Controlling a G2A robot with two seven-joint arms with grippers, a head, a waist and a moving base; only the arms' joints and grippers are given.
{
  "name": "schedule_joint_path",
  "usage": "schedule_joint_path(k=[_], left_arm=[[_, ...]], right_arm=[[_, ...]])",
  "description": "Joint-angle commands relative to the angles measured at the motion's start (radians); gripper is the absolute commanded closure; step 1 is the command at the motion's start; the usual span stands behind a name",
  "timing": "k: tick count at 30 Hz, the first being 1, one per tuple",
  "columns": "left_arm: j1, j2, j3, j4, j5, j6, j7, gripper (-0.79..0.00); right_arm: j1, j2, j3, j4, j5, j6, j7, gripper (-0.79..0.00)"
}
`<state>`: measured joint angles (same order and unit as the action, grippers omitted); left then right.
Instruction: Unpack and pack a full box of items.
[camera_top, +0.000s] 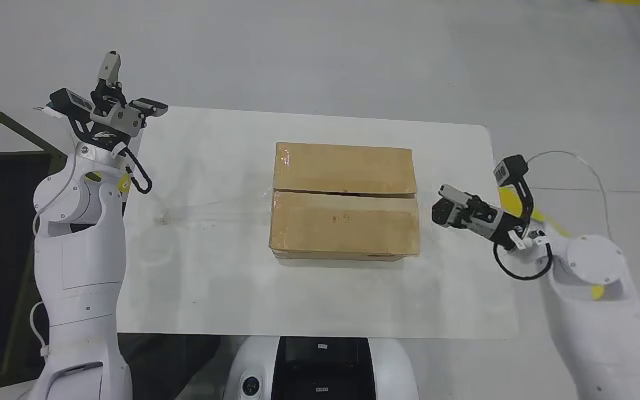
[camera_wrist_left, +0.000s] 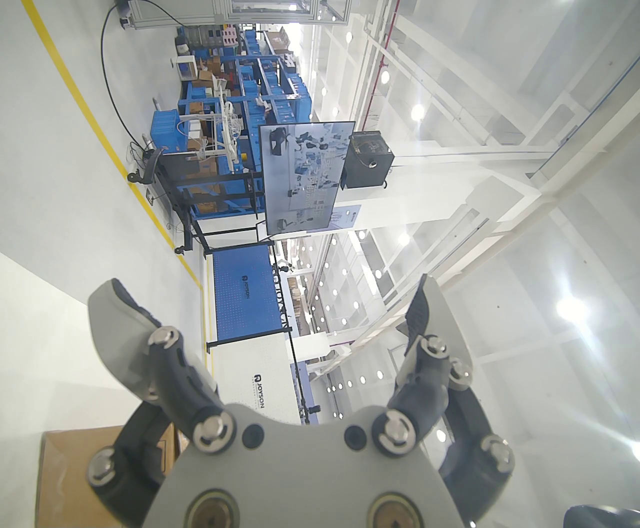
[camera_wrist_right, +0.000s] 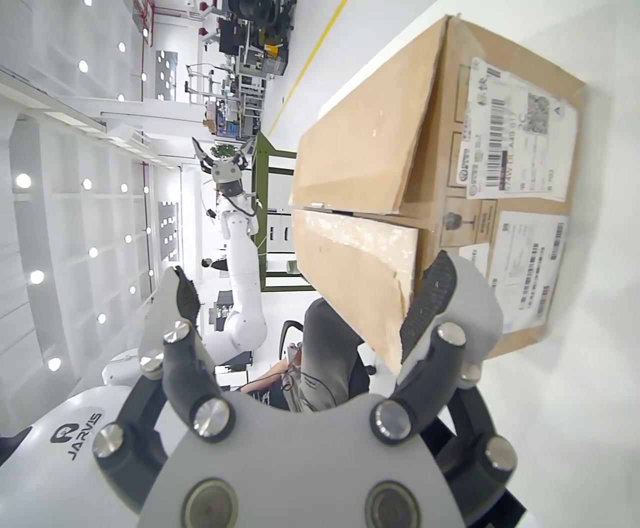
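A brown cardboard box (camera_top: 344, 200) lies in the middle of the white table (camera_top: 200, 270), its two top flaps folded down and meeting at a seam. In the right wrist view the box (camera_wrist_right: 365, 150) shows white shipping labels on its end face. My right gripper (camera_top: 443, 210) hovers just off that end of the box, open, with nothing between its fingers (camera_wrist_right: 430, 300). My left gripper (camera_top: 108, 90) is raised at the table's far left corner, pointing up and away from the box, open and empty, its fingers (camera_wrist_left: 420, 315) spread. A corner of the box (camera_wrist_left: 75, 450) shows behind it.
The table has bare room on both sides of the box and along its front edge. A white cable (camera_top: 575, 160) loops over the floor by the right arm. A dark unit (camera_top: 15, 190) stands left of the table.
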<state>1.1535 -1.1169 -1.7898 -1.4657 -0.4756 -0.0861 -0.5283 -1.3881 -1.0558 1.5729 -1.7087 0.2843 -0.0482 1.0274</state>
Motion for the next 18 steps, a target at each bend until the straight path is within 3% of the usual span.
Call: schedule_joint_path(k=[1,18], left_arm=[[0.0,0.0,0.0,0.0,0.0,0.0,0.0,-0.785],[0.0,0.0,0.0,0.0,0.0,0.0,0.0,-0.785]], right_arm=[[0.007,0.001,-0.01,0.01,-0.012,-0.004,0.001,-0.785],[0.056,0.003,-0.093,0.055,-0.052,-0.013,-0.011,-0.785]])
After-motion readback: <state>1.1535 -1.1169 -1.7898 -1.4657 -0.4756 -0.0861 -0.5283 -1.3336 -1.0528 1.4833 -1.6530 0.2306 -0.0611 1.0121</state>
